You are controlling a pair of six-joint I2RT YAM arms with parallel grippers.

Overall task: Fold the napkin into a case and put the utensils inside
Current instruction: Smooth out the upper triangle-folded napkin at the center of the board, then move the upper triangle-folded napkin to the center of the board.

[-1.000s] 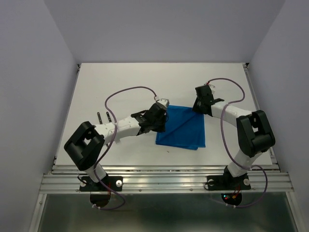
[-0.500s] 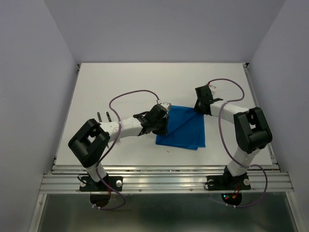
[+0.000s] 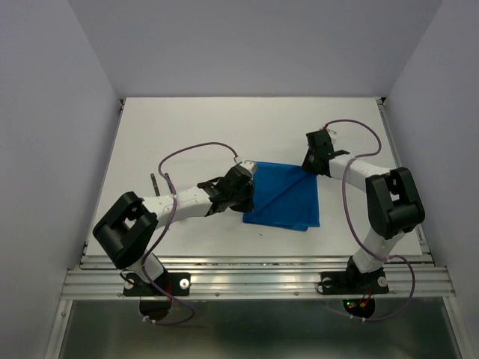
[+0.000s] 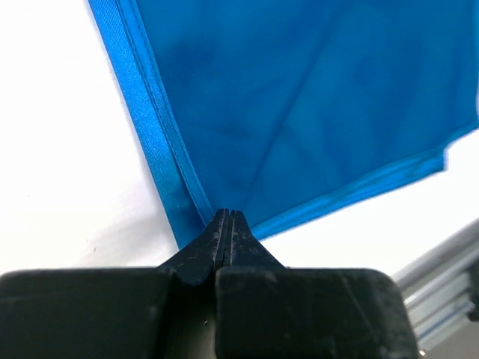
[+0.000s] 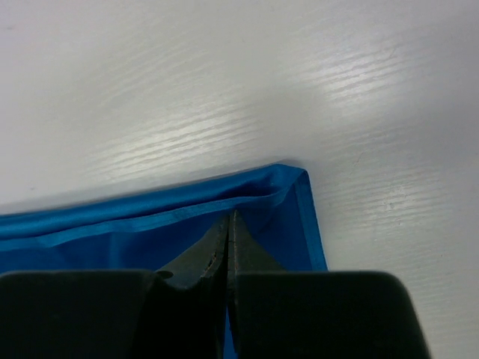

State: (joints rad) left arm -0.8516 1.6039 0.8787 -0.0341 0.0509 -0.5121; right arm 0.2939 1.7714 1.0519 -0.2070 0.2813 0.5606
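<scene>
Napkin (image 3: pixel 288 198) corners lie close to shut left pincer (image 4: pixel 227 217) and right pincer (image 5: pixel 228 218).

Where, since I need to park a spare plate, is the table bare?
Bare: the far strip of the table beyond the napkin, and the far left corner beyond the utensils. Crowded: the middle, around the napkin, with left arm, right arm and looping cables.

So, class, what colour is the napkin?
The napkin is plain bright blue, clearest in the left wrist view.
</scene>
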